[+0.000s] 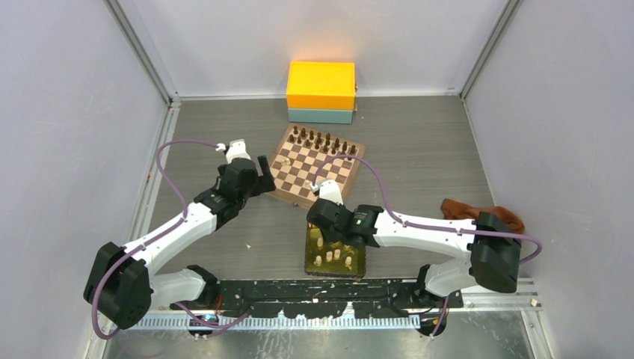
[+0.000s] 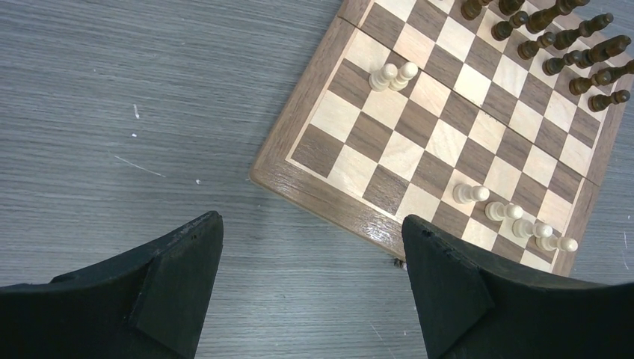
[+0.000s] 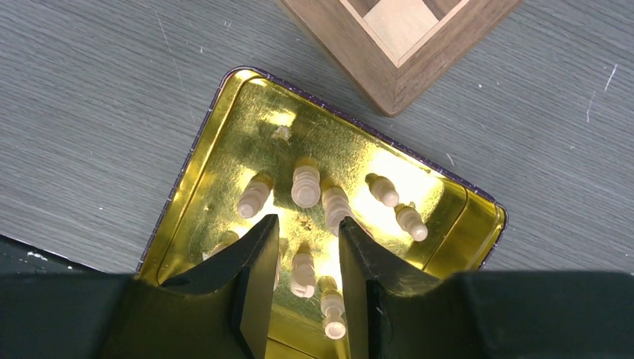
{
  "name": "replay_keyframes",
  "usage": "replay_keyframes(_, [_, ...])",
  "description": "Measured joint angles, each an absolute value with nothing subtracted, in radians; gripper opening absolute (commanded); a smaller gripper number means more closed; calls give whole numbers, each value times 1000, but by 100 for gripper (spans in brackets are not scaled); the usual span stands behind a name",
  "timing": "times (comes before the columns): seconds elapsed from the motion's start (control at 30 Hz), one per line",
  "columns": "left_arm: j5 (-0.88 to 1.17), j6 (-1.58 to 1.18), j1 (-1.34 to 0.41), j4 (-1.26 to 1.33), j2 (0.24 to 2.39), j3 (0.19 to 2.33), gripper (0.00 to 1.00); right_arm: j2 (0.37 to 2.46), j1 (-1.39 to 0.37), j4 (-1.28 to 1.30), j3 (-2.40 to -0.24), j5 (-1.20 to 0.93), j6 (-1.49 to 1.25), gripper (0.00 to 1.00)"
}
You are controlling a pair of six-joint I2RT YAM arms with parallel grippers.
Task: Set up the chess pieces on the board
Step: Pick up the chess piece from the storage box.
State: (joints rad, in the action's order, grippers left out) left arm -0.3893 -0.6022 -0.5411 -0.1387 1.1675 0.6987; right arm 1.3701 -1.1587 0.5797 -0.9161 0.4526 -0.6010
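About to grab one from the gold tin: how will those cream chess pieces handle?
The cream pieces look like small turned wood, so probably stiff and light. Their rounded, tapered bodies may slip or tip if the right gripper pinches off-centre. They stand close together on the glossy tin, so a nudge could topple neighbours.

Checkered wooden board askew at mid-table, six cream chess pieces standing on it, four in a row by one edge, two paired apart, others clustered in gold tray at board's six o'clock
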Motion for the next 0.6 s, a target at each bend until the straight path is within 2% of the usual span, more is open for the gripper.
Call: replay_keyframes(0.6, [-394,-602,-541,-139,1172,699,90,1432,-1081,572,-945,327,-505,43])
